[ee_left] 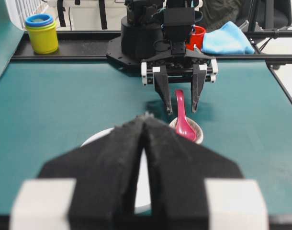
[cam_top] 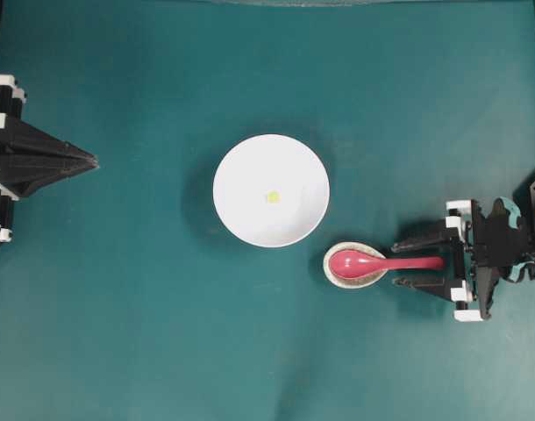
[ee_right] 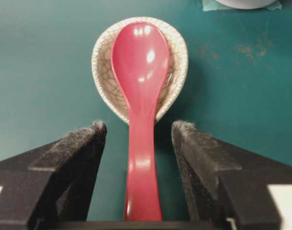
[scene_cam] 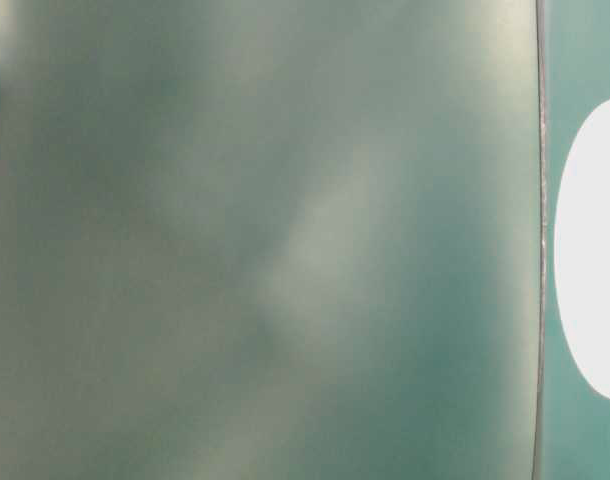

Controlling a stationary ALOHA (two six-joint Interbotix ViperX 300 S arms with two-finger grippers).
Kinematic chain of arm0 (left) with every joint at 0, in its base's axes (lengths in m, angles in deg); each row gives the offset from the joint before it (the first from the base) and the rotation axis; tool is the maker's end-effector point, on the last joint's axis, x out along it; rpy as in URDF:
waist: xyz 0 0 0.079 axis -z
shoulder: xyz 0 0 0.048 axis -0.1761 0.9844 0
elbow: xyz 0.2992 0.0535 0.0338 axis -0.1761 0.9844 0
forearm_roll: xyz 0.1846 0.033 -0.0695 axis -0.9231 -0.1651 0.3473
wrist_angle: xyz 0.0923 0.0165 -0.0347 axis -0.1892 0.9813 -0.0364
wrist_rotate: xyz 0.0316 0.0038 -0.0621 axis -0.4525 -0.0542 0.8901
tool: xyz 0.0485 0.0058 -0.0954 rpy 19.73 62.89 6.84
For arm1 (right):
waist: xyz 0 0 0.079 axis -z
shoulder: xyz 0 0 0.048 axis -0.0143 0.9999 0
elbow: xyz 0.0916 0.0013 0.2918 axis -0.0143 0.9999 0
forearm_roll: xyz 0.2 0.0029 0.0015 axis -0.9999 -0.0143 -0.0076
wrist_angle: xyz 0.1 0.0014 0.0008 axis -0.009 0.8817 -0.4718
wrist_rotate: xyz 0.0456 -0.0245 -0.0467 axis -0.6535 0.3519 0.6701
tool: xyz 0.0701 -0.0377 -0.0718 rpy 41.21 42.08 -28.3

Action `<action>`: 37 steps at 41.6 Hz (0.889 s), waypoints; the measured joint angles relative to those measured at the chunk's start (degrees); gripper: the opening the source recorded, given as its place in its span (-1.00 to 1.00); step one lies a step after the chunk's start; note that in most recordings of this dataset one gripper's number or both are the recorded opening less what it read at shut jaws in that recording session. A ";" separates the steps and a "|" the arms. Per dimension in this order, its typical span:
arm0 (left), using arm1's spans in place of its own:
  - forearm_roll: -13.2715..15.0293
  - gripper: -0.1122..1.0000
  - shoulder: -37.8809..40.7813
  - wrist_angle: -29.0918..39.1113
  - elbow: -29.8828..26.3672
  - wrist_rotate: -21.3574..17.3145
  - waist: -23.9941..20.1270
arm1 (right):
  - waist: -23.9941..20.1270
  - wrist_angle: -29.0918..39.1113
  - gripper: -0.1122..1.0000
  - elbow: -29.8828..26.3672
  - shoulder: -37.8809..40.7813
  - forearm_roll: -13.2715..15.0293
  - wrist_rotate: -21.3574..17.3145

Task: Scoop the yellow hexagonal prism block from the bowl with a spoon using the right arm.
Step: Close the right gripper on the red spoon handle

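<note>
The white bowl [cam_top: 250,167] stands mid-table with the tiny yellow hexagonal prism block [cam_top: 272,197] lying inside it. To its lower right, the pink-red spoon [cam_top: 373,261] rests with its scoop in a small speckled dish [cam_top: 330,268] and its handle pointing right. My right gripper [cam_top: 396,263] is open and straddles the handle, one finger on each side with a gap to both. The right wrist view shows the spoon [ee_right: 140,96] running between the spread fingers of that gripper [ee_right: 140,125]. My left gripper [cam_top: 94,161] is shut and empty at the far left edge, its closed tips [ee_left: 145,117] aimed at the bowl [ee_left: 95,137].
Beyond the table's far rail in the left wrist view stand a yellow cup with a blue rim [ee_left: 42,33], a red cup [ee_left: 197,36] and a blue cloth [ee_left: 227,40]. The table-level view is a blur, with only a white edge of the bowl [scene_cam: 595,250] at the right.
</note>
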 measured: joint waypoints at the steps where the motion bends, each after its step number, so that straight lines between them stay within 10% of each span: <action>1: 0.00 -0.73 0.09 0.18 0.00 0.00 0.00 | 0.00 0.00 0.25 0.00 0.00 0.00 0.00; 37: 0.00 -0.73 0.00 0.44 -0.09 0.00 0.00 | -0.44 -0.09 -0.28 0.35 0.00 0.09 -0.09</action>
